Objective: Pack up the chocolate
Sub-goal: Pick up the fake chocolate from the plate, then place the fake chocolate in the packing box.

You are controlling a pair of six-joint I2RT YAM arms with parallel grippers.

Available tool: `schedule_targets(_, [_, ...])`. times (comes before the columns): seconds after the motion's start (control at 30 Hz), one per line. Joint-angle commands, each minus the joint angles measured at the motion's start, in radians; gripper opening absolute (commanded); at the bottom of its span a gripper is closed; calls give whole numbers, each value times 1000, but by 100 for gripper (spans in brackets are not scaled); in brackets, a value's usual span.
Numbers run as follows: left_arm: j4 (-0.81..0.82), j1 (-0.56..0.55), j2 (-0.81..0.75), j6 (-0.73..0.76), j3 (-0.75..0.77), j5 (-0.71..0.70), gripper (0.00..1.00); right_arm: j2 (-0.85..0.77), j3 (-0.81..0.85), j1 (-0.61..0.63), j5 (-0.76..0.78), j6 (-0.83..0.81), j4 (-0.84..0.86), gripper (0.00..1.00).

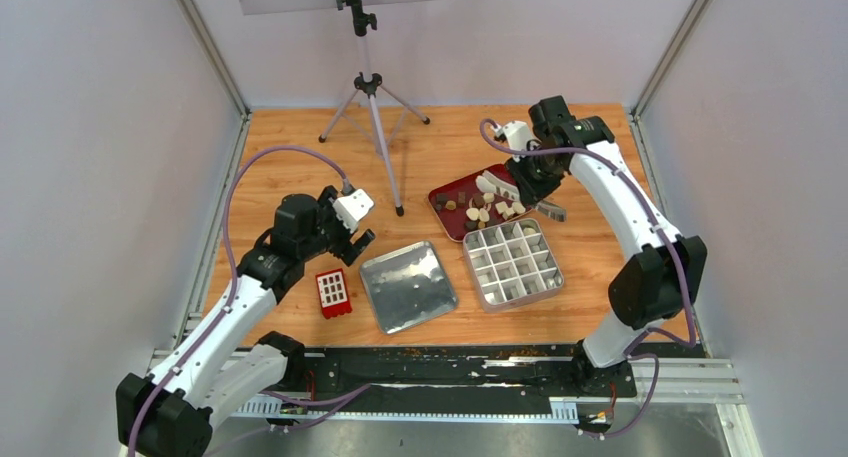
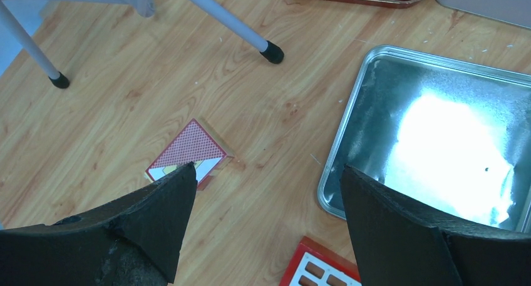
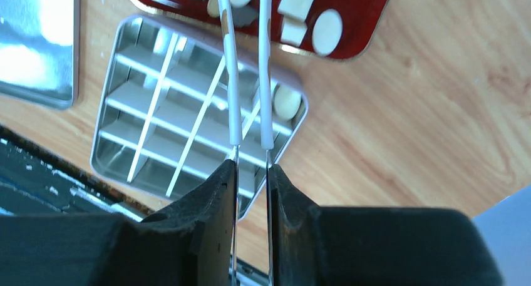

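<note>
Though one cream piece point(image 3: 288, 102) sits in divided tin point(image 1: 515, 272) corner, I see rest of chocolate point(image 1: 480, 213) on red tray point(image 3: 366, 10); right gripper point(image 3: 252, 168) clamps tweezers point(image 3: 231, 79), left gripper point(image 2: 268, 170) gapes empty.

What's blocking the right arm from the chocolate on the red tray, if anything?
Probably reachable, yes. The right gripper holds tweezers whose prongs reach over the chocolate in the red tray; nothing lies between.

Bright, even light from overhead; shadows soft, short. Harsh glare whites out the metal lid point(image 2: 451, 142) in left wrist view; milder sheen on the divided tin point(image 3: 188, 111). Top view a little soft.
</note>
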Motion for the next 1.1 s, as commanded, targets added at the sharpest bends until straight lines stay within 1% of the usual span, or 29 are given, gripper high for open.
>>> schedule_targets(0.0, [17, 7, 10, -19, 37, 15, 92, -116, -96, -1, -15, -33, -39, 17])
schedule_targets(0.27, [18, 6, 25, -18, 44, 19, 92, -225, -238, -10, 20, -86, -94, 17])
schedule_targets(0.43, [19, 6, 24, -23, 44, 25, 92, -221, -256, -26, 43, -87, -90, 17])
schedule_targets(0.63, [14, 6, 15, -21, 42, 21, 92, -169, -226, -40, 52, -94, -110, 20])
schedule_targets(0.77, [14, 7, 10, -20, 37, 19, 92, -141, -206, -45, 39, -98, -140, 27])
schedule_targets(0.83, [15, 6, 8, -18, 33, 19, 92, -131, -192, -46, 29, -97, -162, 33])
schedule_targets(0.93, [21, 6, 8, -21, 27, 19, 92, -130, -179, -50, 25, -90, -167, 39])
schedule_targets(1.03, [25, 6, 8, -22, 24, 20, 92, -117, -147, -55, 14, -85, -177, 39])
schedule_targets(1.07, [26, 6, 10, -23, 24, 21, 92, -116, -137, -57, 12, -84, -174, 38])
